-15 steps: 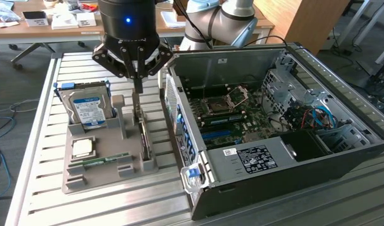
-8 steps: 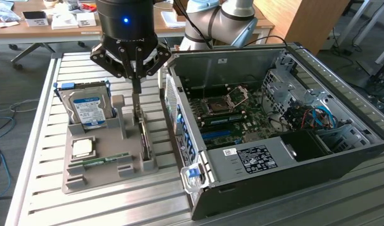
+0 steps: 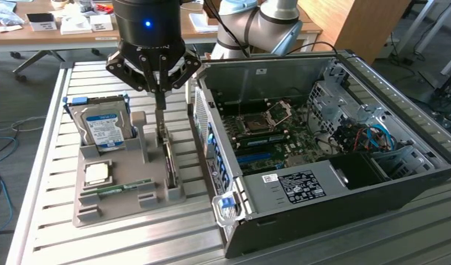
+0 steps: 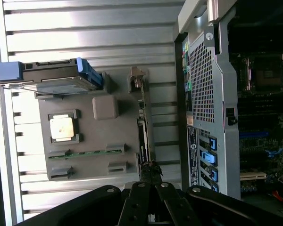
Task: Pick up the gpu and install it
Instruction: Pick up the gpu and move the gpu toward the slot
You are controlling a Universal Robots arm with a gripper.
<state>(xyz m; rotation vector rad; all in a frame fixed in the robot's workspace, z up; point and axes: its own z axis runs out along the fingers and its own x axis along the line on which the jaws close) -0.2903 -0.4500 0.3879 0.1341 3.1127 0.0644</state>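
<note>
The gpu stands on its edge in a slot of the grey holder, its silver bracket pointing up. In the wrist view the gpu is a thin dark strip seen edge-on. My gripper hangs straight above it, its fingers closed together on the top end of the bracket. My gripper meets the card's near end in the wrist view too. The card still sits in the holder. The open computer case lies just to the exterior view's right, motherboard slots exposed.
A hard drive with a blue-white label stands in the holder, with a CPU lying flat and a RAM stick standing on its long edge nearby. The case's perforated rear wall rises close beside the card. A cluttered desk stands behind.
</note>
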